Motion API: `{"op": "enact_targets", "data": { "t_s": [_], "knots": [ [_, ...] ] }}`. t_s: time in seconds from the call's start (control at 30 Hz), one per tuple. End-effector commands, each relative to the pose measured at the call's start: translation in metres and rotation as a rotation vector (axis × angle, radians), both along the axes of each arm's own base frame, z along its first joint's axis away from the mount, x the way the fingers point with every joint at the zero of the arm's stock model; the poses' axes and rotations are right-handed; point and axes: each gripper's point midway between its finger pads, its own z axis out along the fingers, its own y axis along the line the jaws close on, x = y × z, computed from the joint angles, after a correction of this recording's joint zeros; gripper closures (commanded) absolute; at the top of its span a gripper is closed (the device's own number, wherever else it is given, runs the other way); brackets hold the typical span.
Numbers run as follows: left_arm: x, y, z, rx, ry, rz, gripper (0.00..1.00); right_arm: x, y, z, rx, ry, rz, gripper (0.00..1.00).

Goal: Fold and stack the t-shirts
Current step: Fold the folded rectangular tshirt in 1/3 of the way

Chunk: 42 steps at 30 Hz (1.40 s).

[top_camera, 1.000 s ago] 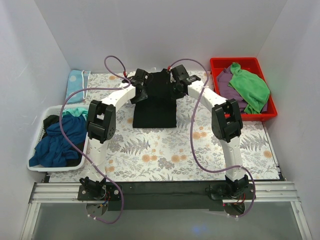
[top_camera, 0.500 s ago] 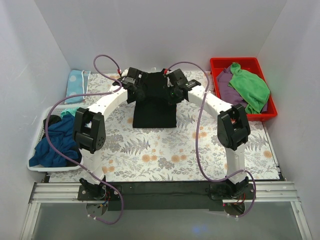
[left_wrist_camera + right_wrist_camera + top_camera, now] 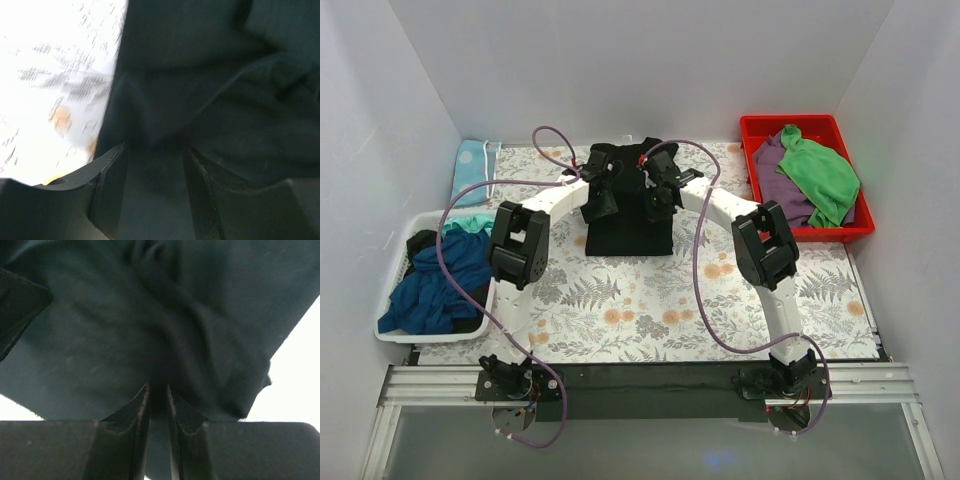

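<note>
A black t-shirt lies in a narrow folded strip at the middle back of the floral table. Its far part lies nearly flat beyond the two grippers. My left gripper is at the strip's left side. In the left wrist view its jaws stand fairly wide, with the black cloth lying beneath them. My right gripper is at the strip's right side. Its fingers are pinched close on a fold of the black cloth. More t-shirts, dark blue and teal, fill the basket.
A white basket stands at the left edge. A red bin at the back right holds a green cloth and a purple one. A light blue cloth lies at the back left. White walls close in three sides.
Both grippers have moved toward the near side and closer together over the black t-shirt. The right fingers have narrowed.
</note>
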Motion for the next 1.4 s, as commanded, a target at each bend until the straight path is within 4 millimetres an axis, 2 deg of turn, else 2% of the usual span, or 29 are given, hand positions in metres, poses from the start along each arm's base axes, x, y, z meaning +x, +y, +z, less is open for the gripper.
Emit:
{"op": "enact_targets", "data": {
  "t_s": [0.0, 0.03, 0.07, 0.1, 0.17, 0.2, 0.27, 0.3, 0.37, 0.4, 0.47, 0.5, 0.53, 0.57, 0.6, 0.63, 0.67, 0.73, 0.77, 0.8, 0.83, 0.87, 0.93, 0.97, 1.0, 1.07, 1.1, 1.23, 1.37],
  "knots": [
    [0.042, -0.003, 0.023, 0.027, -0.089, -0.007, 0.55, 0.044, -0.007, 0.026, 0.086, -0.051, -0.095, 0.76],
    [0.048, -0.001, 0.024, 0.036, -0.094, -0.001, 0.55, 0.055, -0.017, 0.027, 0.106, -0.042, -0.131, 0.76],
    [0.052, 0.002, 0.013, 0.053, -0.079, 0.004, 0.55, 0.064, -0.019, 0.026, 0.12, -0.04, -0.146, 0.76],
    [0.062, 0.0, 0.022, 0.052, -0.102, 0.011, 0.55, 0.075, -0.031, 0.026, 0.133, -0.034, -0.179, 0.76],
    [0.07, 0.006, 0.02, 0.066, -0.105, 0.026, 0.55, 0.087, -0.036, 0.029, 0.17, -0.023, -0.198, 0.76],
    [0.076, 0.007, 0.025, 0.066, -0.125, 0.033, 0.55, 0.096, -0.047, 0.031, 0.175, -0.028, -0.222, 0.77],
    [0.083, 0.012, 0.031, 0.063, -0.144, 0.043, 0.55, 0.106, -0.051, 0.034, 0.191, -0.036, -0.231, 0.76],
    [0.087, 0.015, 0.035, 0.063, -0.156, 0.049, 0.55, 0.116, -0.058, 0.044, 0.204, -0.06, -0.245, 0.76],
    [0.095, 0.019, 0.043, 0.058, -0.182, 0.053, 0.55, 0.125, -0.063, 0.046, 0.207, -0.07, -0.255, 0.75],
    [0.097, 0.02, 0.045, 0.058, -0.184, 0.056, 0.55, 0.133, -0.069, 0.053, 0.211, -0.09, -0.264, 0.76],
    [0.102, 0.025, 0.049, 0.056, -0.185, 0.065, 0.55, 0.132, -0.074, 0.058, 0.201, -0.09, -0.263, 0.75],
    [0.1, 0.028, 0.05, 0.06, -0.179, 0.069, 0.55, 0.129, -0.073, 0.061, 0.193, -0.096, -0.245, 0.75],
    [0.099, 0.031, 0.065, 0.055, -0.202, 0.073, 0.55, 0.121, -0.075, 0.056, 0.175, -0.079, -0.24, 0.76],
    [0.09, 0.034, 0.059, 0.068, -0.182, 0.065, 0.54, 0.115, -0.076, 0.071, 0.177, -0.1, -0.231, 0.76],
    [0.089, 0.034, 0.069, 0.06, -0.208, 0.062, 0.54, 0.106, -0.071, 0.073, 0.164, -0.102, -0.212, 0.76],
    [0.083, 0.036, 0.089, 0.044, -0.237, 0.06, 0.53, 0.094, -0.077, 0.062, 0.117, -0.085, -0.211, 0.76],
    [0.072, 0.037, 0.086, 0.043, -0.219, 0.051, 0.53, 0.086, -0.076, 0.08, 0.122, -0.114, -0.197, 0.76],
    [0.058, 0.036, 0.091, 0.024, -0.214, 0.026, 0.52, 0.064, -0.068, 0.08, 0.106, -0.102, -0.162, 0.76],
    [0.042, 0.034, 0.094, -0.008, -0.2, 0.0, 0.52, 0.048, -0.069, 0.079, 0.098, -0.087, -0.15, 0.76],
    [0.035, 0.031, 0.093, -0.027, -0.192, -0.017, 0.52, 0.036, -0.059, 0.078, 0.099, -0.084, -0.125, 0.76],
    [0.027, 0.03, 0.095, -0.043, -0.187, -0.028, 0.52, 0.027, -0.056, 0.084, 0.108, -0.088, -0.113, 0.75],
    [0.016, 0.024, 0.1, -0.084, -0.181, -0.055, 0.52, 0.014, -0.055, 0.072, 0.098, -0.056, -0.106, 0.75],
    [-0.007, 0.023, 0.083, -0.094, -0.134, -0.089, 0.52, -0.002, -0.039, 0.074, 0.112, -0.056, -0.062, 0.75],
    [-0.012, 0.021, 0.081, -0.101, -0.137, -0.107, 0.52, -0.011, -0.037, 0.067, 0.106, -0.036, -0.054, 0.75],
    [-0.027, 0.025, 0.072, -0.092, -0.115, -0.111, 0.52, -0.019, -0.027, 0.064, 0.114, -0.028, -0.024, 0.75],
    [-0.034, 0.027, 0.067, -0.09, -0.121, -0.113, 0.51, -0.028, -0.02, 0.053, 0.112, -0.002, -0.005, 0.75],
    [-0.044, 0.028, 0.056, -0.094, -0.091, -0.122, 0.51, -0.036, -0.011, 0.049, 0.132, 0.018, 0.024, 0.75],
    [-0.051, 0.014, 0.038, -0.167, -0.057, -0.16, 0.51, -0.043, 0.001, 0.023, 0.136, 0.074, 0.045, 0.75],
    [-0.044, 0.005, 0.025, -0.207, -0.056, -0.158, 0.51, -0.043, -0.001, 0.002, 0.111, 0.098, 0.034, 0.75]
  ]
}}
